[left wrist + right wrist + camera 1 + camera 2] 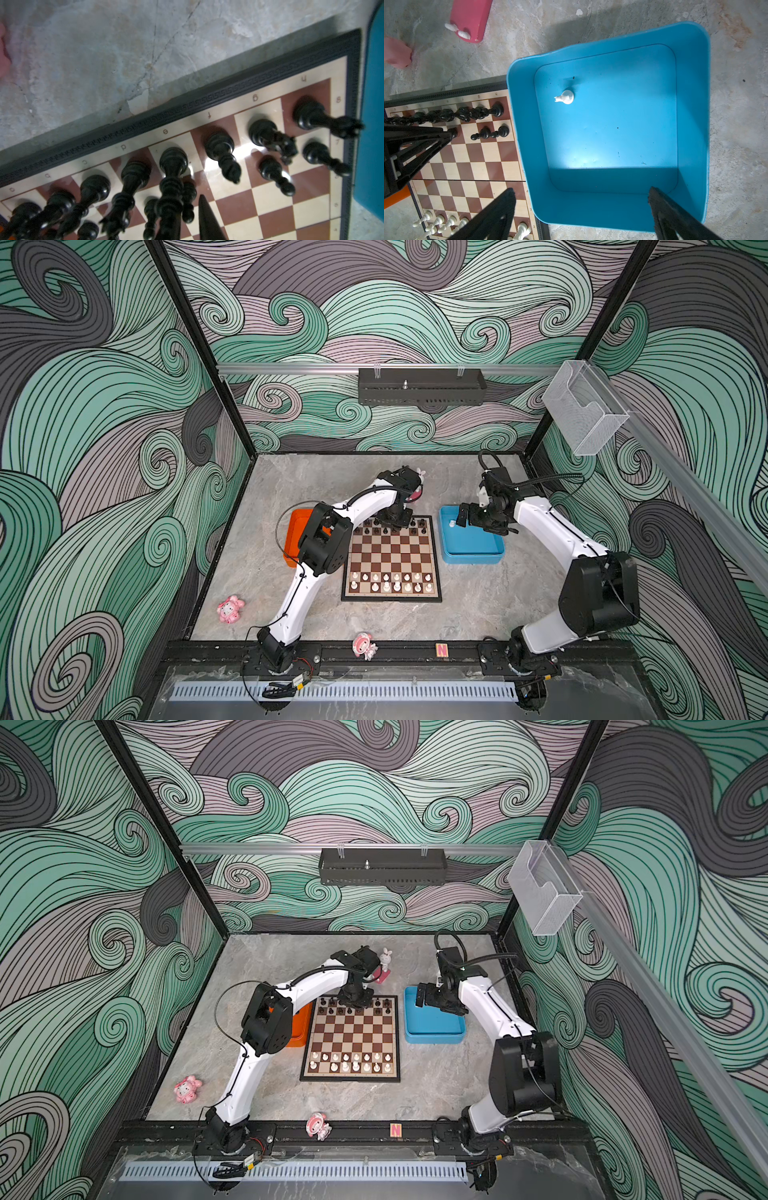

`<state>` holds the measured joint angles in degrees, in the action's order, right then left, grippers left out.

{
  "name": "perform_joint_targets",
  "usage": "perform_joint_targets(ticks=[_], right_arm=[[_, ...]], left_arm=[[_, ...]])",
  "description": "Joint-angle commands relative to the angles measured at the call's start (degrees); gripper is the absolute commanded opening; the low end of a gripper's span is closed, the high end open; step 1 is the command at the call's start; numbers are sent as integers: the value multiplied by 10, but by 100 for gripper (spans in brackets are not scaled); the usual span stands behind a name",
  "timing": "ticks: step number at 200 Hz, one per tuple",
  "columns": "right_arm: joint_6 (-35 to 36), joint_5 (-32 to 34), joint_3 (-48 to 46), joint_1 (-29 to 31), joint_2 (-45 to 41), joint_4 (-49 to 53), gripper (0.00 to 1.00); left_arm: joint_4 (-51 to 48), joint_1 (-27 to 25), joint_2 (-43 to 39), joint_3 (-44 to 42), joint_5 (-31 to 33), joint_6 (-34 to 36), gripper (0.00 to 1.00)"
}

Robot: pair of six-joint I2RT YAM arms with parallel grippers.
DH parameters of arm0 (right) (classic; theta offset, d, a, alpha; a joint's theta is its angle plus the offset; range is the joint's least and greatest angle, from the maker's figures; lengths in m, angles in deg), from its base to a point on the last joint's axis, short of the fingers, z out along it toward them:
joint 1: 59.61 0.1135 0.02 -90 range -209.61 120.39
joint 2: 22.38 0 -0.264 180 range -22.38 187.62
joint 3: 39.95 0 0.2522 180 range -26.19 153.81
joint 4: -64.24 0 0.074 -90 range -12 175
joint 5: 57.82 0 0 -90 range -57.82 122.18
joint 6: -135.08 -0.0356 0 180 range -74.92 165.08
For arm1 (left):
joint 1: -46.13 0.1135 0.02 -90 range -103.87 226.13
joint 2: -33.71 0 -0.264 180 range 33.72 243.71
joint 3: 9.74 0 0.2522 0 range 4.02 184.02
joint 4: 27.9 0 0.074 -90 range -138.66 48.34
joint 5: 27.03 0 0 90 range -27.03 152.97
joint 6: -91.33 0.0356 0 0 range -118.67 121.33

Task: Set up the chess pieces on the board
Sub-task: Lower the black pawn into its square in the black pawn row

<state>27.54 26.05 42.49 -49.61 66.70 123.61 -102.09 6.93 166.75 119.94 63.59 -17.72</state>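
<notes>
The white chess piece (566,97) not yet on the board sits alone on the floor of the blue tray (691,104); whether it stands or lies tipped I cannot tell. It is below the right gripper (581,189) and ahead of its fingertips, between their lines and a little toward the finger on the board side, well apart from both. That gripper hangs above the tray with its jaws spread wide and nothing between them. Just beside it is the chessboard (390,556), which looks nearly set. The white pieces (397,577) fill the two ranks farthest from the left gripper (395,519). In a top view the white back rank shows one gap, the second square in from that gripper's side, and I judge the piece in the tray belongs there. The black pieces (220,145) crowd the two ranks directly under and around the left gripper. In the left wrist view the black back rank reads as full. The pawn rank is too overlapped to count, though one square next to the fingertips looks bare. A black pawn (188,199) stands right at those fingertips, but whether they pinch it or stand free of it I cannot tell. The orange tray (297,531) lies behind that gripper, under the arm's elbow, with its contents hidden. What is left appears to be the white piece and perhaps one black pawn.
</notes>
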Motion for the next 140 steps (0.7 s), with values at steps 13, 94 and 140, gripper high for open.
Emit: perform_joint_targets(ticks=[13,94,140], right_arm=[[5,-3,-2,-3,7,0,100],[6,-5,-2,-4,7,-1,100],[6,-4,-4,-5,7,0,100]], left_arm=[[-12,-9,9,29,-11,-1,21],[-20,-11,10,29,-9,0,21],[-25,-11,1,9,6,0,23]])
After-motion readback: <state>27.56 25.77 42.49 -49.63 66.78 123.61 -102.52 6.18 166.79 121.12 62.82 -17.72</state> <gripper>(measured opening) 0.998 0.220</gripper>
